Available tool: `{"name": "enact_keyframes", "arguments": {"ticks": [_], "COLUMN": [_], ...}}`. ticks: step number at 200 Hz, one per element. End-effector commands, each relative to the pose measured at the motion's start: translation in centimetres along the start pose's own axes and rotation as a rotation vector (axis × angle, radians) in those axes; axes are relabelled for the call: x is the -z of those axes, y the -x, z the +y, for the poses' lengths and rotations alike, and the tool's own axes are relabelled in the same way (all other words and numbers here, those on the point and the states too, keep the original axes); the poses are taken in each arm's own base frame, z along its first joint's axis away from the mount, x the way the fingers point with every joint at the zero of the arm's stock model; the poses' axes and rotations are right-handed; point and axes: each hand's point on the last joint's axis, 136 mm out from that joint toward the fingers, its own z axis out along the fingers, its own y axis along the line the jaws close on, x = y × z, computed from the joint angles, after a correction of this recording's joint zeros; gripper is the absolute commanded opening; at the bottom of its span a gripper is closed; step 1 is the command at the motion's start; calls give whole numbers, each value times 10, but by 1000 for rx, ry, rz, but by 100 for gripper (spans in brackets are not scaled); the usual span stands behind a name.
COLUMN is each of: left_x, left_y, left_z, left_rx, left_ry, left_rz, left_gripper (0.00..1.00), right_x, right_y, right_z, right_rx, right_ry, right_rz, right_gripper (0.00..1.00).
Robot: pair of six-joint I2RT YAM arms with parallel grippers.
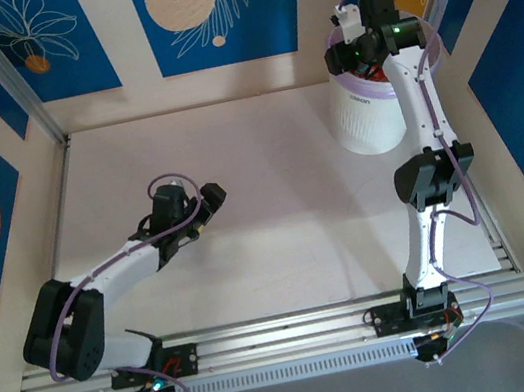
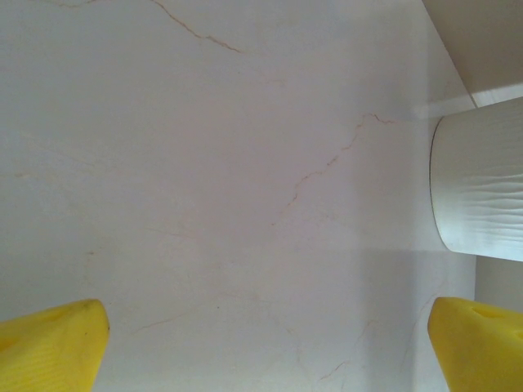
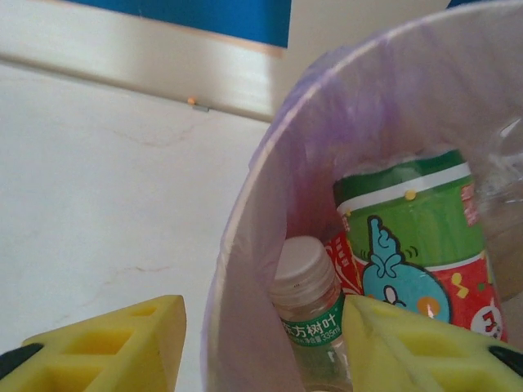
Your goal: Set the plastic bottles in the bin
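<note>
The bin [image 1: 369,121] stands at the far right corner of the worktop [image 1: 266,216]. It is white and ribbed, with a lilac bag [image 3: 270,188] folded over its rim. The right arm reaches along the right edge toward the far edge, and the right pincer [image 3: 265,318] hangs above the mouth of the bin. Its two yellow fingers [image 3: 122,347] stand moderately apart and hold nothing, and the near rim of the bin passes below the gap between them. Inside the bin, in the right wrist view, is a green-labelled bottle [image 3: 409,237] with a blue cartoon figure and a red lower band. Just beside it is a smaller bottle [image 3: 306,286] with a pale cap and a green label with white characters. How many more bottles are under them I cannot tell. The left arm is bent over the near left part of the worktop. The left pincer [image 2: 265,343] is wide, with nothing between its fingers — it is above the bare, faintly veined surface left of the worktop's middle, well apart from the bin.
</note>
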Motion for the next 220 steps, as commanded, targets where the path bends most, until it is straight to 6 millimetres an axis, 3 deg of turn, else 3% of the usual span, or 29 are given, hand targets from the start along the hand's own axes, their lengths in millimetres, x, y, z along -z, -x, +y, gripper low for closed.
{"name": "enact_keyframes", "arguments": {"ticks": [1,23,52,125,220], "left_x": [1,0,0,-1,1], "left_y": [4,5,5,6,5], "left_z": [-15,-16,-18,-18,-15], "left_rx": [-9,-9,-10,-7,-9], "left_ry": [-35,-37,-40,-40,-36], "left_rz": [-6,-5,-4,-5,-12], "left_gripper": [100,100,100,100,100], "right_x": [9,1,-5,-13,-14], "right_y": [3,-1,-4,-10,-2], "right_z": [4,6,7,16,38], "right_rx": [34,52,60,74,139], "right_ry": [3,11,18,48,49], "right_rz": [-1,20,33,61,45], "right_gripper": [50,46,34,36,5]}}
